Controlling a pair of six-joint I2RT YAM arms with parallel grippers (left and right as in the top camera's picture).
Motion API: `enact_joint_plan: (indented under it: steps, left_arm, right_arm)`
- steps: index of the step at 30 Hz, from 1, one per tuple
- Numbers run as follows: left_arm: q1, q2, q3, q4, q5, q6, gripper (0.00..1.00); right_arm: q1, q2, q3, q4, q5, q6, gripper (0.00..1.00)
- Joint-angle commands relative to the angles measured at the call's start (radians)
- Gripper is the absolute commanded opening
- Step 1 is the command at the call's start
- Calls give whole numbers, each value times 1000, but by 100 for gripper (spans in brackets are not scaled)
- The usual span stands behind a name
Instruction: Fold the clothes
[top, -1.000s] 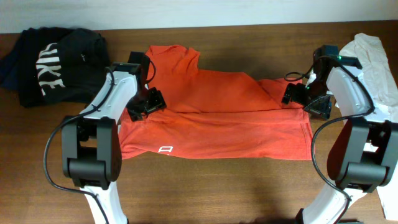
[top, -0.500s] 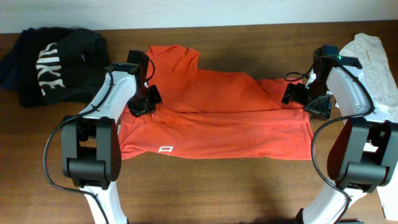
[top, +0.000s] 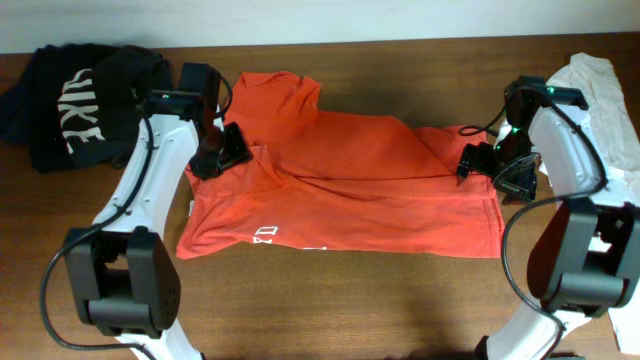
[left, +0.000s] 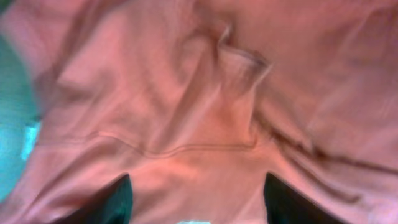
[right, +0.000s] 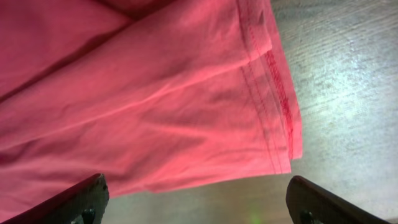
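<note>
An orange T-shirt (top: 350, 190) lies folded lengthwise across the middle of the wooden table (top: 350, 300). My left gripper (top: 222, 155) is over its left sleeve area. In the left wrist view the orange cloth (left: 186, 93) fills the frame, wrinkled, and the left fingertips (left: 196, 205) stand wide apart over it. My right gripper (top: 482, 160) hovers at the shirt's right end. In the right wrist view the stitched hem (right: 273, 93) lies flat on the table, and the right fingertips (right: 196, 202) are wide apart with nothing between them.
A pile of black clothes with white lettering (top: 90, 100) lies at the back left. A white garment (top: 610, 100) lies at the right edge. Bare wood (right: 348, 93) shows to the right of the hem.
My left arm has risen. The shirt's left side has shifted with it, and its lower left corner has slid left. The right arm has barely moved.
</note>
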Motion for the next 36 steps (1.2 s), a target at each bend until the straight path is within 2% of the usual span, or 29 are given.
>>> enact_joint_plan:
  steps: [1, 2, 3, 5, 9, 12, 14, 16, 18, 22, 23, 25, 26, 27, 28, 29, 30, 31, 32, 33, 35, 36]
  left_arm:
    - [-11, 4, -94, 8, -28, 21, 21]
    - [-20, 5, -165, 61, -10, 20, 6]
    - [-20, 5, -203, 95, 10, 21, 0]
    - [-16, 8, -349, 252, 20, 28, 0]
    - [18, 9, -441, 291, 5, 27, 1]
    - [77, 9, -521, 316, -17, 26, 1]
    - [122, 9, -560, 307, -34, 3, 0]
    - [213, 5, -573, 200, -37, -93, 0]
    - [277, -26, -573, 110, -37, -94, 0]
    - [290, -303, -573, 18, -37, -106, 0]
    - [290, -427, -573, 13, -37, -105, 0]
    - [290, -657, -561, 10, -82, -105, 1]
    - [290, -719, -537, 12, -96, -105, 1]
    - [288, -758, -498, 23, -91, -88, 14]
    - [277, -764, -454, 45, -58, -39, 34]
    - [253, -751, -411, 84, -5, 3, 62]
    - [212, -714, -367, 148, 55, 70, 93]
    - [158, -655, -321, 214, 80, 135, 99]
    - [100, -575, -267, 269, 80, 203, 99]
    - [41, -472, -200, 320, 76, 271, 99]
    - [-25, -251, -56, 395, -74, 300, 99]
    - [-37, -106, 18, 473, -145, 379, 99]
  right_arm:
    - [63, -35, -36, 6, -5, 1, 6]
    - [77, -35, -60, 23, -5, 1, 4]
    - [87, -35, -82, 48, -5, 11, 4]
    - [87, -35, -145, 139, -5, 63, 4]
    - [87, -34, -296, 334, -5, 77, 4]
    - [87, -34, -417, 436, -4, 144, 4]
    - [87, -34, -425, 431, 0, 144, 4]
    - [87, -34, -425, 424, 3, 143, 4]
    - [87, -34, -425, 404, 3, 144, 4]
    - [87, -56, -425, 327, 15, 171, 4]
    - [87, -102, -420, 277, 90, 220, 4]
    - [86, -199, -388, 224, 171, 230, 4]
    - [87, -249, -352, 203, 177, 223, 4]
    - [87, -294, -297, 184, 172, 183, 4]
    - [87, -322, -216, 153, 130, 121, 22]
    - [87, -327, -128, 113, 63, 69, 61]
    - [89, -326, -53, 82, -20, 1, 81]
    - [89, -326, -27, 72, -52, -25, 88]
    - [95, -326, -19, 70, -88, -78, 98]
    - [105, -322, -19, 51, -88, -95, 98]
    - [139, -307, -20, 19, -87, -127, 98]
    - [165, -298, -20, 6, -82, -139, 98]
